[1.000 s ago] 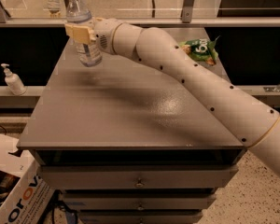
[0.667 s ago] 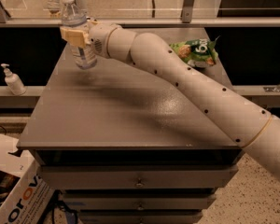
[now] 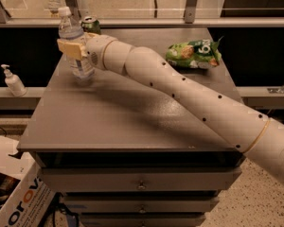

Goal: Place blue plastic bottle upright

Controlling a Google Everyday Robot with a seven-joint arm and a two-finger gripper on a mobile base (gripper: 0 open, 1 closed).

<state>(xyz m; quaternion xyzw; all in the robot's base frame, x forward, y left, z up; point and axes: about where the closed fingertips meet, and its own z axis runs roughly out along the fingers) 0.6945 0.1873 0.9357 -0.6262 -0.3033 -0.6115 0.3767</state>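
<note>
The blue plastic bottle (image 3: pixel 75 44) is clear and ribbed with a white cap, and it stands upright near the far left part of the grey cabinet top (image 3: pixel 132 112). My gripper (image 3: pixel 72 48) is shut on the bottle's middle, its tan fingers (image 3: pixel 68 48) wrapped around the label area. The bottle's base is at or just above the surface; I cannot tell if it touches. My white arm reaches in from the lower right across the top.
A green drink can (image 3: pixel 90 24) stands just behind the gripper at the far edge. A green snack bag (image 3: pixel 194 54) lies at the far right. A white pump dispenser bottle (image 3: pixel 12 81) stands on a lower shelf at left. A cardboard box (image 3: pixel 12 197) sits on the floor at lower left.
The gripper has carried the bottle a little further left and down toward the cabinet top, keeping it upright. The green can now shows behind the gripper.
</note>
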